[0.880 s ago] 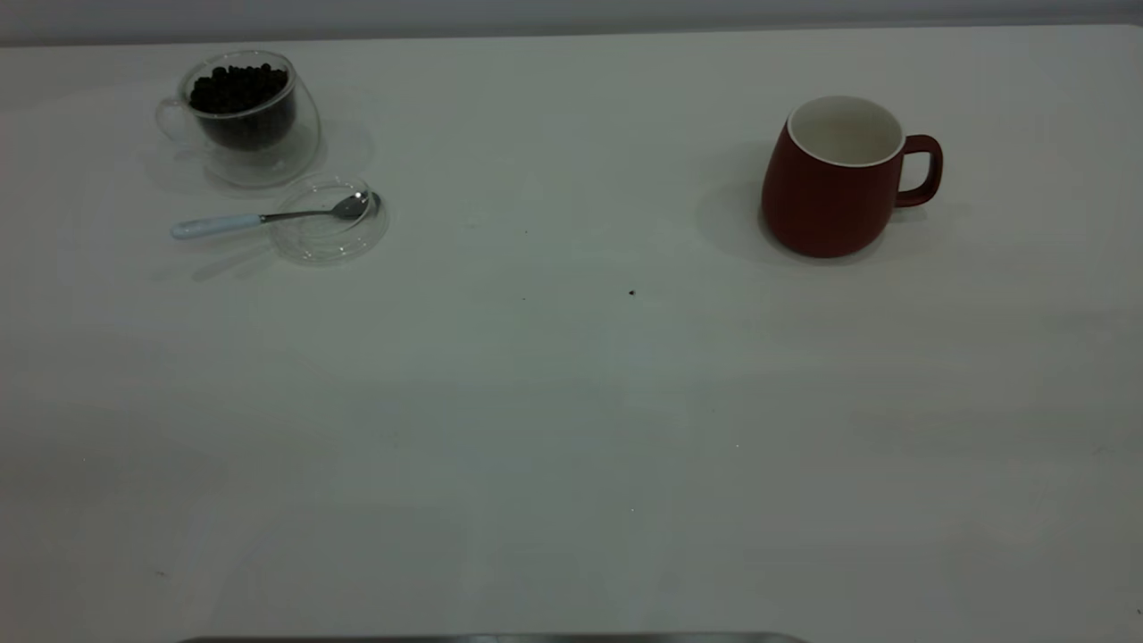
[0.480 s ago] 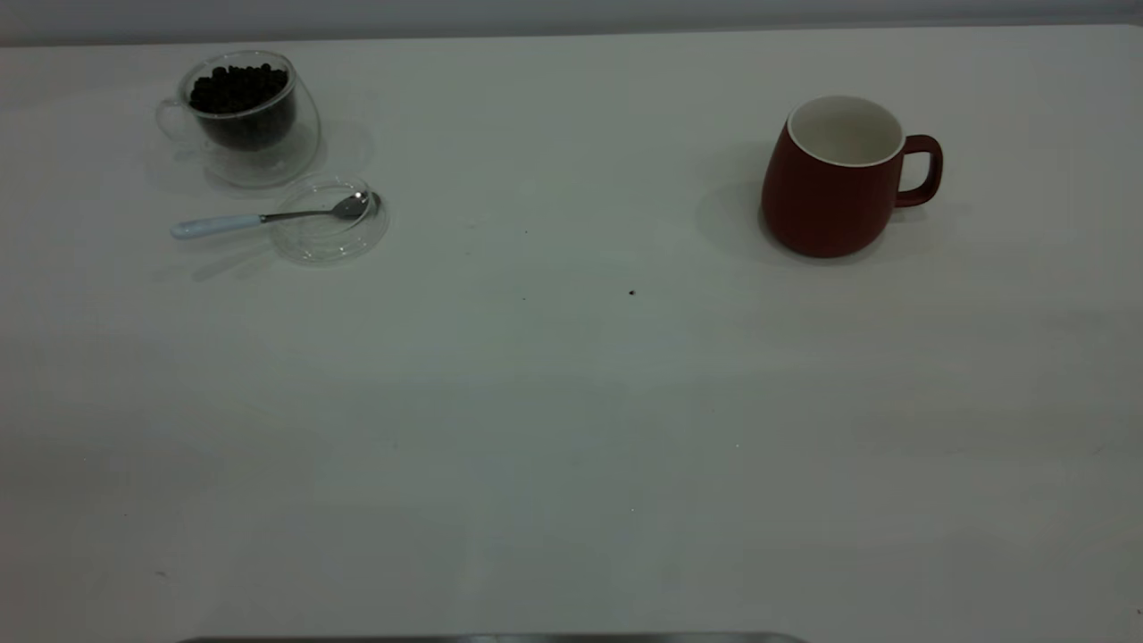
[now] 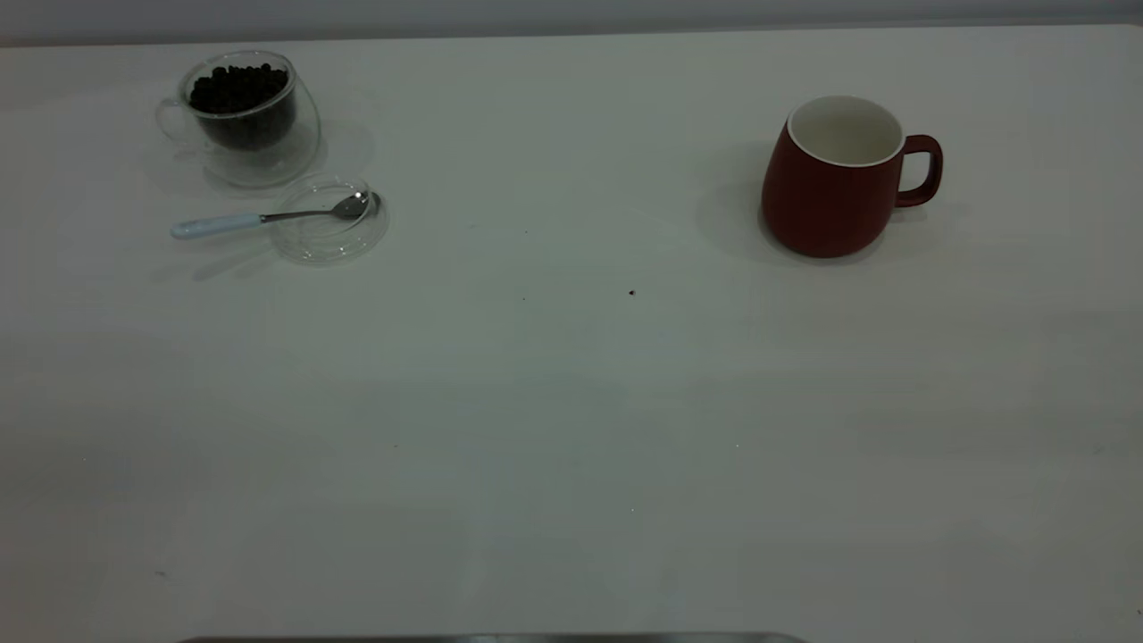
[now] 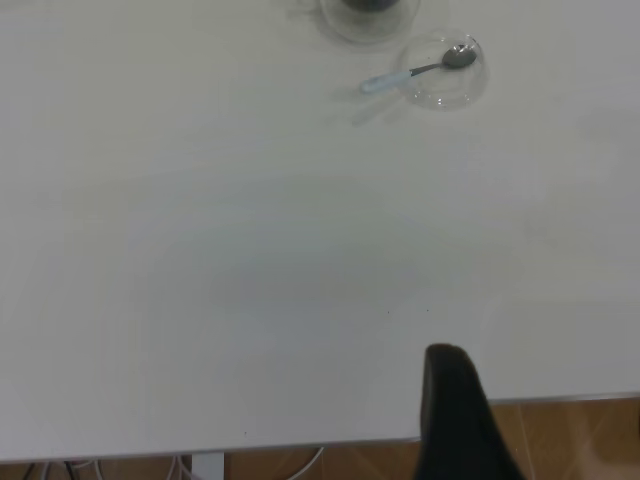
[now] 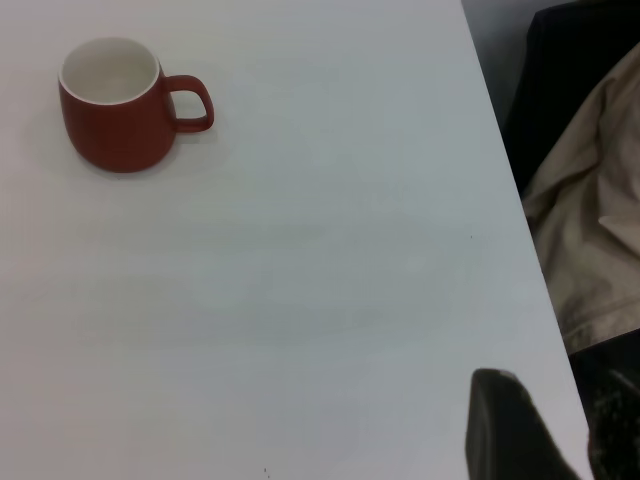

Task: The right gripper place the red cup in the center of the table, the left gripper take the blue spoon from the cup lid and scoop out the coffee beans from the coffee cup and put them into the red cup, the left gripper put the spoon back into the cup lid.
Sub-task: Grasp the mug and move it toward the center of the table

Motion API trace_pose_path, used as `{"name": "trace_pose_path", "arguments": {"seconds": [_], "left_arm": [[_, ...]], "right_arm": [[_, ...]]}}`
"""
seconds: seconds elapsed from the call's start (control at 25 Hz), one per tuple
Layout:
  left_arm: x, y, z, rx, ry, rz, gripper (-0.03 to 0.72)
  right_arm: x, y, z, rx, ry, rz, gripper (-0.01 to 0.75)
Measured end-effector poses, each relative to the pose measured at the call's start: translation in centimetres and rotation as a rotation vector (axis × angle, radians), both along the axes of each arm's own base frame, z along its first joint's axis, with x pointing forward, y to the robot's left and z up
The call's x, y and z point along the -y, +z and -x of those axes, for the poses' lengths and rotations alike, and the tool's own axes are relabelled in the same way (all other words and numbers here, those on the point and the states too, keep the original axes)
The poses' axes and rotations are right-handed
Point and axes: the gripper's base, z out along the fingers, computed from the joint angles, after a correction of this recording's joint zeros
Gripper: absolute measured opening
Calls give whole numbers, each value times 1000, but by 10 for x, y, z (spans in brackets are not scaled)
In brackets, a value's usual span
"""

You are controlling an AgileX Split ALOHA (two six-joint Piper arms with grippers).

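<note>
Red cup is standing upright at the table's far right, handle pointing outward, inside white and empty. Coffee cup is holding coffee beans at far left; just beside it, blue spoon is lying with its bowl in the cup lid. Left gripper and right gripper are hanging over the near edge, well apart from everything.

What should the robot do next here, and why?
Probably bring the right tool toward the red cup: it stands untouched at the table's far right, not the center, with its handle facing right. The blue spoon lies across the cup lid.
</note>
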Motion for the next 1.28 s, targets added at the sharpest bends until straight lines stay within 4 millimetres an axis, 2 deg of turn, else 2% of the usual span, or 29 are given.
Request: {"name": "trace_pose_path", "arguments": {"seconds": [1.16,1.28], "left_arm": [[0,0,0,0,-1,-1,487],[0,0,0,0,-1,-1,487]], "right_arm": [[-3,0,0,0,20,-21,243],[-3,0,-6,-39,21,-24,243]]}}
